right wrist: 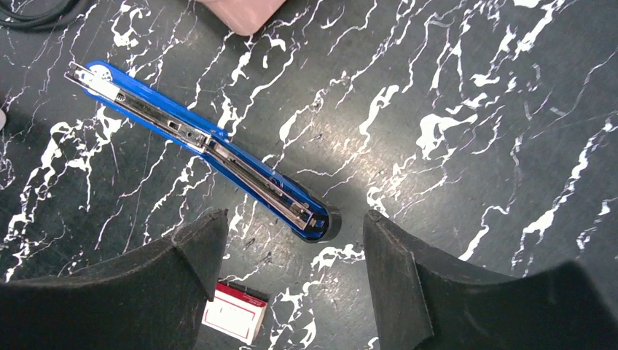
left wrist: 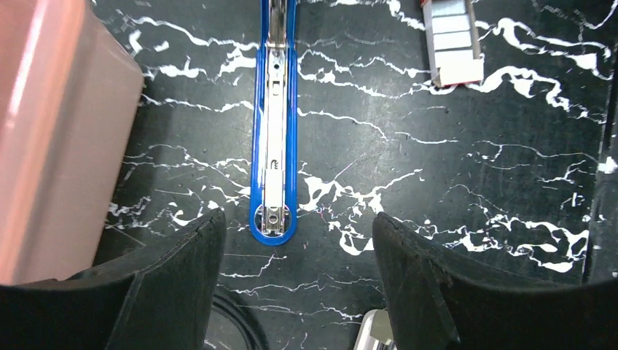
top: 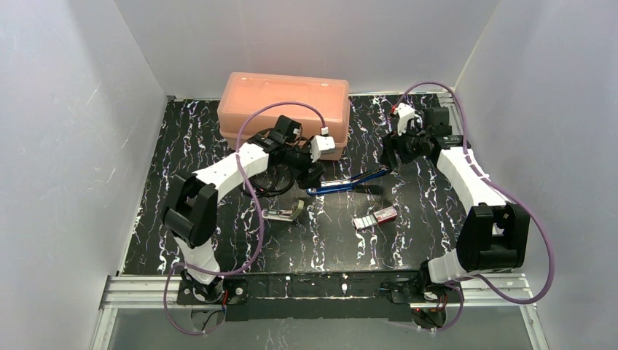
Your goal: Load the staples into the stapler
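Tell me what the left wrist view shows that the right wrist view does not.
Only the left wrist view: the white tray of staples and a small silver object at the bottom edge. Only the right wrist view: the stapler's black end and a red-and-white box near the bottom edge. Both: the opened blue stapler, the pink container and the black marbled table, seen between open jaws.

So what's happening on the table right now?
The blue stapler lies opened wide on the table, its right half tilted up, its metal channel facing up. The left gripper hangs open over one end, the right gripper over the other; neither holds anything. The staples box lies apart, slid open.
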Available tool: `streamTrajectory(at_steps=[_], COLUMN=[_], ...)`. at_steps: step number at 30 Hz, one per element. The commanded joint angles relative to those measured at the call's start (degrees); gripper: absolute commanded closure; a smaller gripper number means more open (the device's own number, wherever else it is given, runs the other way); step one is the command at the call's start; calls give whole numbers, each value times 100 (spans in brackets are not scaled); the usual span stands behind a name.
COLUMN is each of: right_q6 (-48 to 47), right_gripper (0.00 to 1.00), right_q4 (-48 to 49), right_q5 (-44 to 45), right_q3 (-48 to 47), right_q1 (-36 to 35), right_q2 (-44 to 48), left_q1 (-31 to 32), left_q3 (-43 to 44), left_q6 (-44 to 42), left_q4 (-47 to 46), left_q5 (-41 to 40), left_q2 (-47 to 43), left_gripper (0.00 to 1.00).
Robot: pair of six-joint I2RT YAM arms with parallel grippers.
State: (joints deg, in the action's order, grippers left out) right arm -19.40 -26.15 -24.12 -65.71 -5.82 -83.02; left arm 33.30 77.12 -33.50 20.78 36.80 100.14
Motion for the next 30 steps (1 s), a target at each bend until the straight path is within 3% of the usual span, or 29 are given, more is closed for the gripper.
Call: streamTrajectory(at_steps=[1, 9, 14, 30], right_q6=[-385, -2650, -3550, -4590], right_gripper=[21, 20, 23, 28], right_q4=[-248, -673, -883, -986], right_q5=[-672, -1394, -1689, -1637], right_q3=[-38, 87, 129, -4], right_q1=[322, 533, 534, 538], right_q2=[-118, -460, -748, -1270], left_q1=[89, 89, 89, 38], left_q3=[203, -127, -563, -704], left_q6=[-191, -431, -477, -556], left_q4=[102, -185, -715, -1278], left_q5=[-98, -240, -496, -517], left_q2=[242, 517, 543, 1037], left_gripper=[28, 28, 33, 44])
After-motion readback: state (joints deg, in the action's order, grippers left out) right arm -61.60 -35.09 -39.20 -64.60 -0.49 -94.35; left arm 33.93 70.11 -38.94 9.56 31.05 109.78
